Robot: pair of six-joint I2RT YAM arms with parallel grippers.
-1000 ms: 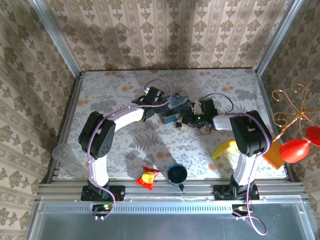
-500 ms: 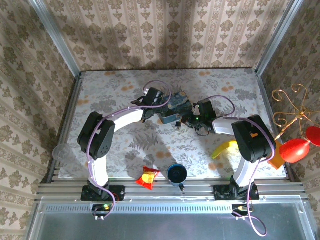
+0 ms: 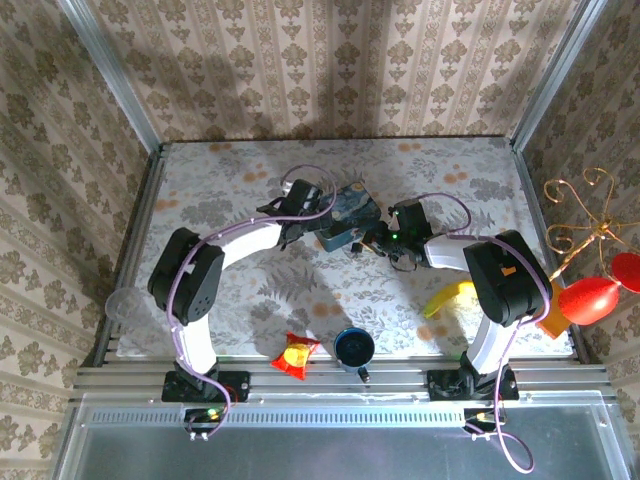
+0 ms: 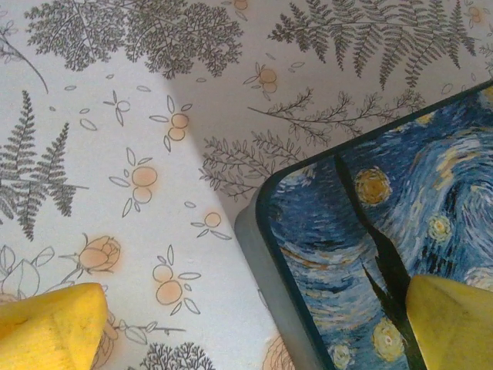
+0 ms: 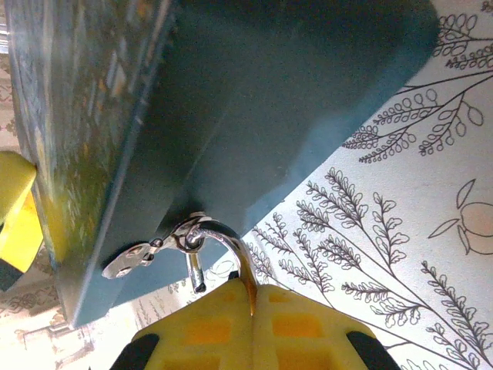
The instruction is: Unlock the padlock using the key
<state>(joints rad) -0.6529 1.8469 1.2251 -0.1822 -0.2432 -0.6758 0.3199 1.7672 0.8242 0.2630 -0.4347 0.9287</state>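
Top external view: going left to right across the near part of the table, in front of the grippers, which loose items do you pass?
Red-and-yellow snack packet → dark blue cup → yellow banana → orange block

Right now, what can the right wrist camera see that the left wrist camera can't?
Right wrist: the padlock's silvery shackle hooked through a clasp on the blue tin's side, with the right gripper pinched shut on it. Left wrist: the tin's starry painted lid and the left gripper open, one finger over the lid. Both: the blue tin and the ferny tablecloth.
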